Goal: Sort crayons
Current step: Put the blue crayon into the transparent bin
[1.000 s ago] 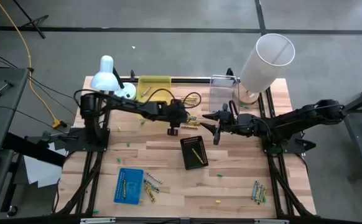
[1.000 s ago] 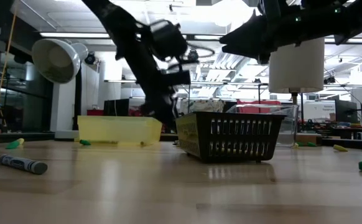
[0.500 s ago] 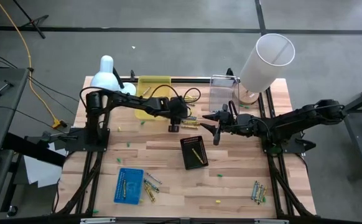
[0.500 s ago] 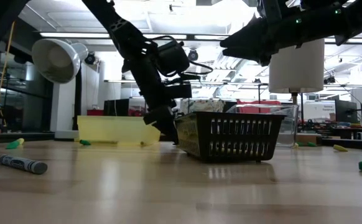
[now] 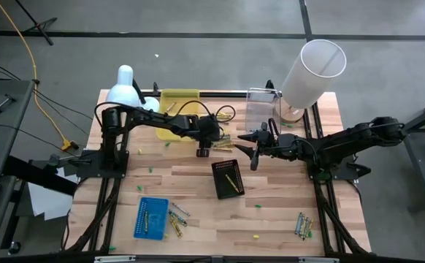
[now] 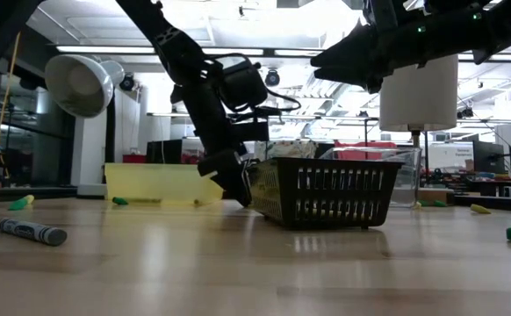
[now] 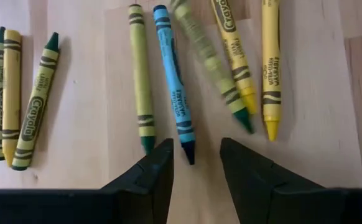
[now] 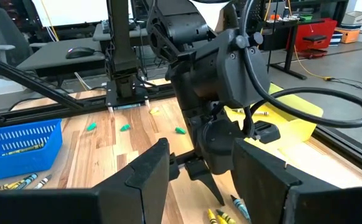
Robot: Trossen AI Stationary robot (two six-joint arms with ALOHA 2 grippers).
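Several crayons lie flat on the table in a loose group. In the left wrist view they show as a blue crayon, green-yellow ones and yellow ones. My left gripper is open and low over them, pointing down. Its fingers stand on either side of the blue crayon's tip without touching it. It also shows in the low view, beside the black basket. My right gripper is open and empty, held above the table just right of the crayon group, facing my left gripper.
A yellow tray, a clear container, a white cylinder and a lamp stand along the far edge. A blue basket with crayons beside it sits near left. More crayons lie near right.
My left gripper has come down toward the crayons beside the black basket. One green-yellow crayon is rolling; my right arm has kept still.
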